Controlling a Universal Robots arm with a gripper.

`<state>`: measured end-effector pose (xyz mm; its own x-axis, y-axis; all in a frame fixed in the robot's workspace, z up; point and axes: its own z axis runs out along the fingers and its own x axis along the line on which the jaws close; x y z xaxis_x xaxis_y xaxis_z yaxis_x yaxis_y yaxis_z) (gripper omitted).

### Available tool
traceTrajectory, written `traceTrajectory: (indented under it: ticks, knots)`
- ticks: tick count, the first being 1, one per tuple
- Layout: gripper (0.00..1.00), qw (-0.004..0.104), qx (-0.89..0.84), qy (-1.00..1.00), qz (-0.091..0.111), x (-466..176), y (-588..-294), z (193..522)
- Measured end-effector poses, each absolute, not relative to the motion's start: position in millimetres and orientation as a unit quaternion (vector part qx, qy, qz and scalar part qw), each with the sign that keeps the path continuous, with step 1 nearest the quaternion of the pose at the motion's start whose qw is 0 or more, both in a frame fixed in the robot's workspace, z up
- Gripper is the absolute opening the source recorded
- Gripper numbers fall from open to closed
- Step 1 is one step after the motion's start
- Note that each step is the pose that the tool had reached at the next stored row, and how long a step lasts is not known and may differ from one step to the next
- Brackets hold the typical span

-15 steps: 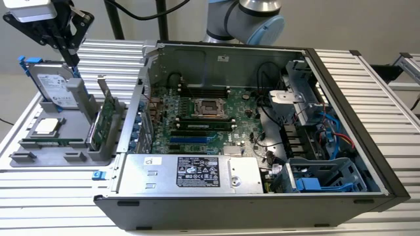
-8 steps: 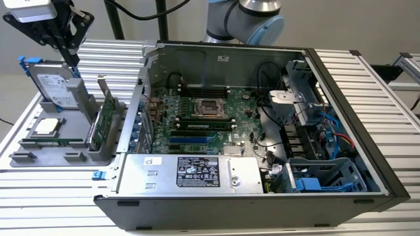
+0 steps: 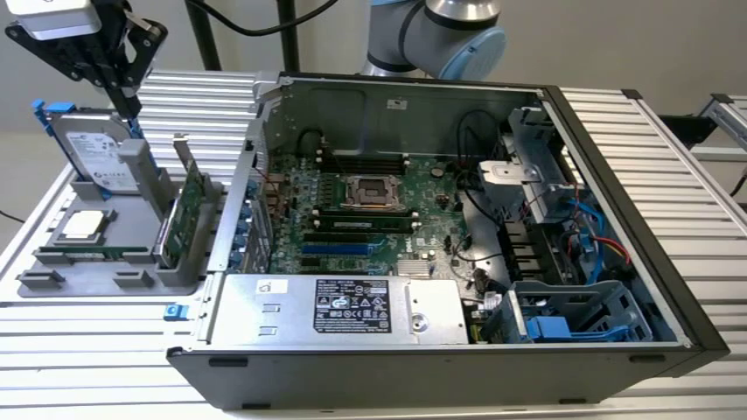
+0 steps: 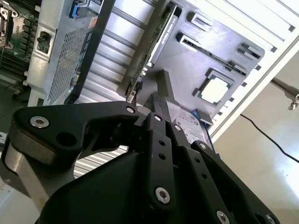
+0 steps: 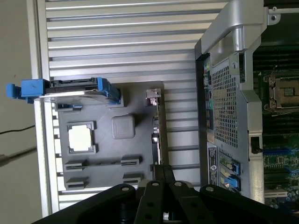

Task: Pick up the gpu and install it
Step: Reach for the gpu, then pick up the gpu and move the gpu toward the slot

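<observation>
The gpu (image 3: 192,208) stands on edge in the grey holder (image 3: 70,284), left of the open computer case in the exterior view. Its green board faces the case and its silver bracket points up. Both wrist views show the gpu edge-on (image 5: 157,128) (image 4: 154,46). My gripper (image 3: 129,107) hangs above the holder, higher than the card and a little to its left in the exterior view, near the top of the hard drive. Its black fingers (image 5: 163,170) (image 4: 158,106) are pressed together and hold nothing.
A silver hard drive (image 3: 100,149) in a blue frame stands in the holder beside the card. A processor chip (image 3: 84,225) lies flat there. The open case (image 3: 607,262) shows the motherboard (image 3: 362,210), its blue slots (image 3: 338,249) and the power supply (image 3: 338,306). All rests on a ribbed aluminium table (image 3: 688,184).
</observation>
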<state>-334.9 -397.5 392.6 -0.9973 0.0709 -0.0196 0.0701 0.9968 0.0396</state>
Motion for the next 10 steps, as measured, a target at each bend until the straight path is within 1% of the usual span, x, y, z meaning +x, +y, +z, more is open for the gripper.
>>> traceTrajectory:
  ticks: [1,10]
  knots:
    - [1.00,0.010,0.035,0.999,0.019,-334.9,-397.5,392.6]
    - [1.00,0.010,0.035,0.999,0.020,-334.9,-397.5,392.2]
